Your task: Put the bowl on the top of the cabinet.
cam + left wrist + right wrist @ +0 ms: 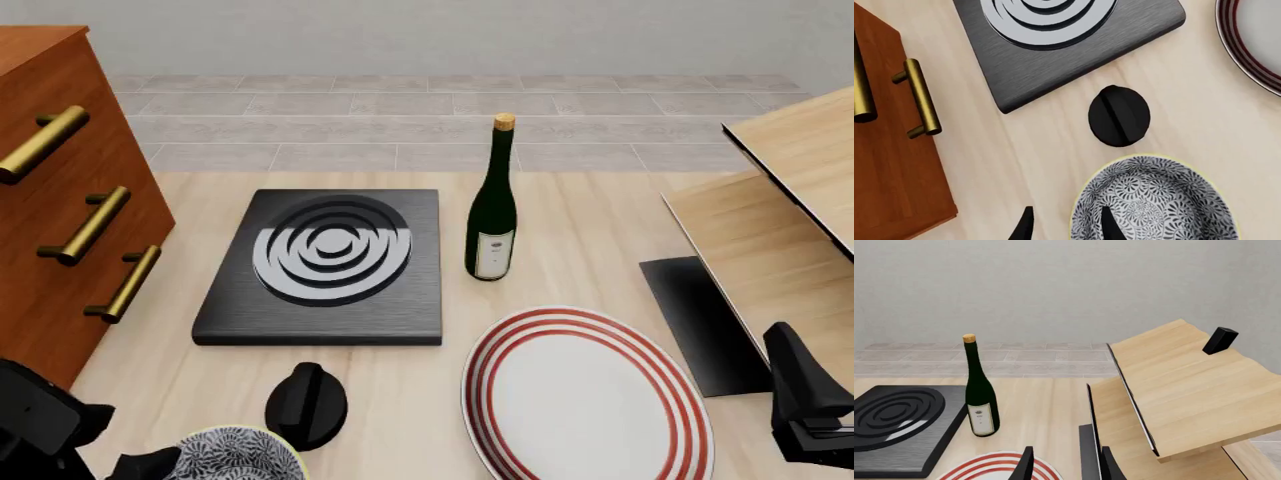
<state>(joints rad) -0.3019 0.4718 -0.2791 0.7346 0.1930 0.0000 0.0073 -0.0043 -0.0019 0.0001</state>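
Note:
The bowl, black-and-white paisley inside with a thin yellow rim, sits on the table at the near left; it also shows in the front view. My left gripper is open just above its rim, one finger over the inside and one outside, gripping nothing. In the front view the left gripper is at the bowl's left side. The reddish-brown cabinet with brass bar handles stands at the left, beside the bowl. My right gripper is open and empty at the near right.
A dark hot plate with grey rings lies mid-table, a black knob between it and the bowl. A green wine bottle stands behind a white red-ringed plate. Pale wood panels and a black slab are at the right.

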